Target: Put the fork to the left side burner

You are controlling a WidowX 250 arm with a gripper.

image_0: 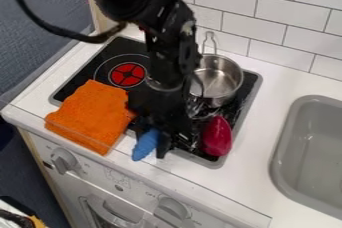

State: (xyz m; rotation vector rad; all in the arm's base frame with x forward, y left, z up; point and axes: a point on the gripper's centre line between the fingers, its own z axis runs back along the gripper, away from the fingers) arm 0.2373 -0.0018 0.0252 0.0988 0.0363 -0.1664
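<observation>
The black gripper [152,144] hangs low over the stove's [251,88] front edge, right at a small blue thing [145,146]; whether its fingers are wide or closed on that thing, I cannot tell. Nor can I tell for certain where the fork is. An orange cloth [92,116] lies just beside, near the red burner [127,74], with a red thing [217,136] in front of a metal pot [219,74]

Orange cloth [93,114], red burner [123,78] with a black cross and pale ring, black stovetop [127,48], silver pot [217,75], crimson object [217,136], blue object [143,146], black hand [152,144], white worktop [264,122], grey sink [314,147], grey knobs [63,160], white tiles [314,27] in a brick pattern with grey joints
</observation>
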